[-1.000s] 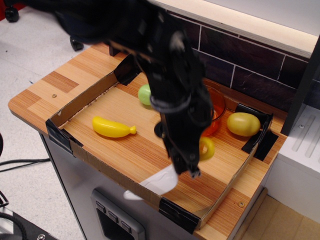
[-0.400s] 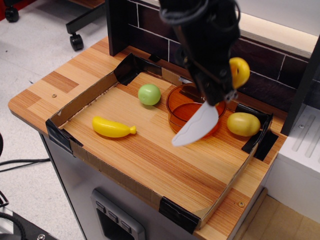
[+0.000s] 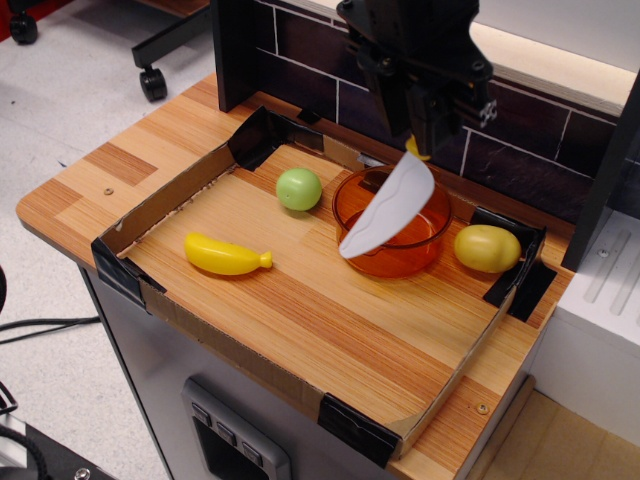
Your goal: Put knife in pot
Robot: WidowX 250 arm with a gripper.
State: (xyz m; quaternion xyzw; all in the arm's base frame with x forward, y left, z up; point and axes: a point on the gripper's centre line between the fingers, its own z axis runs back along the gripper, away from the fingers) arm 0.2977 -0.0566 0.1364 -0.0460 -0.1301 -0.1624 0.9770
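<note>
The knife [image 3: 388, 207] has a white curved blade that hangs tip-down over the orange pot [image 3: 395, 255]. Its yellow handle is mostly hidden between the fingers; only a sliver shows. My black gripper [image 3: 428, 140] is shut on the knife's handle and holds it above the pot, near the back wall. The pot is transparent orange, round, low-walled, and stands at the back of the cardboard tray, between the green ball and the yellow-green fruit. The blade tip overlaps the pot's front-left rim in this view.
A green ball [image 3: 299, 188] sits left of the pot. A yellow banana toy [image 3: 226, 254] lies at the tray's left. A yellow-green fruit [image 3: 487, 248] sits right of the pot. The cardboard tray wall [image 3: 160, 205] rims the wooden board. A dark tiled wall stands behind.
The gripper lifted the knife from the tray's front edge, carried it back and up over the pot, then shifted slightly left and back; the yellow handle is now mostly hidden.
</note>
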